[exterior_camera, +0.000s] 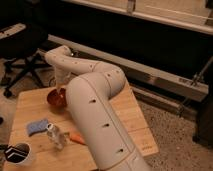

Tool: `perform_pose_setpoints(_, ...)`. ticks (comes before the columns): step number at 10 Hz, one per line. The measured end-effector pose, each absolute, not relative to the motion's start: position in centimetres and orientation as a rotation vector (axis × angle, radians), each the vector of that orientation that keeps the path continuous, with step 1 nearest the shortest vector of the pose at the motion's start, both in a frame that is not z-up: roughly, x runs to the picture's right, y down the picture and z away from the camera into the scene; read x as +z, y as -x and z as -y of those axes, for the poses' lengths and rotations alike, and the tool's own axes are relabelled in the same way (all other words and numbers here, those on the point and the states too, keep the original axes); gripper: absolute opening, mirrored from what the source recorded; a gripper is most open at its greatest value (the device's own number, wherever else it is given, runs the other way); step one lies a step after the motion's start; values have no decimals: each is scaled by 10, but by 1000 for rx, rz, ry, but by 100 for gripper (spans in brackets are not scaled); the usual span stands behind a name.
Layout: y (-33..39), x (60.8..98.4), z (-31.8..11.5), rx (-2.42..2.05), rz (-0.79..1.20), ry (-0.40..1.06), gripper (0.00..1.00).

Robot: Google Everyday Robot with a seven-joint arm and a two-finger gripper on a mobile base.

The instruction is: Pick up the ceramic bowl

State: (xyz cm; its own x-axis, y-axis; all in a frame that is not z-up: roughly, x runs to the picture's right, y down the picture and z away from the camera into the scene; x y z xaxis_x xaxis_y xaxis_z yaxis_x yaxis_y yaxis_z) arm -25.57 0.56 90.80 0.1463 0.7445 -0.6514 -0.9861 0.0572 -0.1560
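While the big white robot arm (97, 107) is bent over the light wooden table (132, 117), the hand (60, 86) is right at the small glossy red-orange ceramic bowl (54, 99).

The hand points down at the bowl's rim on the side toward the arm. Honestly, I can't tell whether it's open, closed or gripping. The bowl sits on the table just under the hand and a bit to its left in the shot. Toward the camera from the hand there's a flat blue sponge (37, 126), then a clear plastic bottle (56, 136) standing up. An orange carrot (77, 138) lies just beside the bottle, against the arm. A white mug with a dark inside (19, 152) sits well apart from the hand at the near left corner. A black office chair (20, 47) stands past the table, up and left of the hand.
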Motion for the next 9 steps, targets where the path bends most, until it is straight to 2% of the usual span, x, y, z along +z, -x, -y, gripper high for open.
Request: perform_pose_setpoints(9,258,913,-7,1378,-462,658,65)
